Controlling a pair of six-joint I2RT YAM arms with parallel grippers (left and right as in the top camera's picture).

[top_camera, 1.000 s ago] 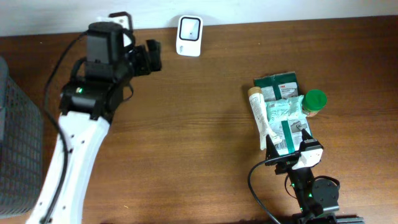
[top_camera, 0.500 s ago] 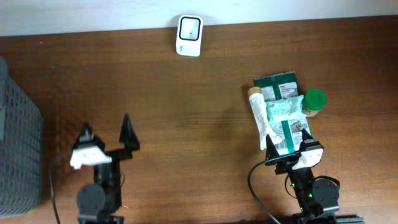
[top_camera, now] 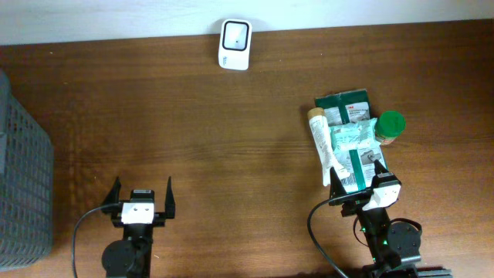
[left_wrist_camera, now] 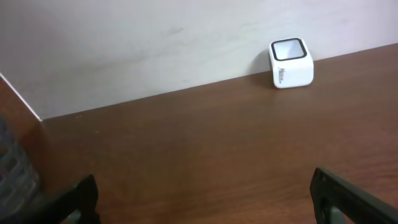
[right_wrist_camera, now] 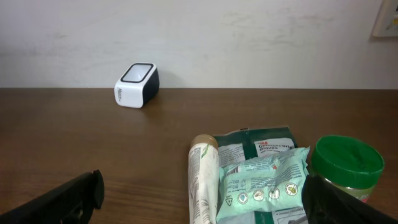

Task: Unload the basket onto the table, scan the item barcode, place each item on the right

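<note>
**Left arm [top_camera: 125,251] folded back to the near edge**

Since a second ago it has come away from the far side and dropped low. The brown worktop [top_camera: 231,116] carries a grey basket [top_camera: 19,177] at its left edge. On the right lie a dark green packet [top_camera: 343,104], a mint pouch [top_camera: 353,150] on top of it, a white tube [top_camera: 319,147] alongside and a green-lidded jar [top_camera: 390,126], all touching. The white scanner [top_camera: 235,34] stands at the far edge, well apart from them. The left hand [top_camera: 143,185] is wide and empty. The right hand [top_camera: 359,185], also wide and empty, sits at the pouch's near end.
</note>
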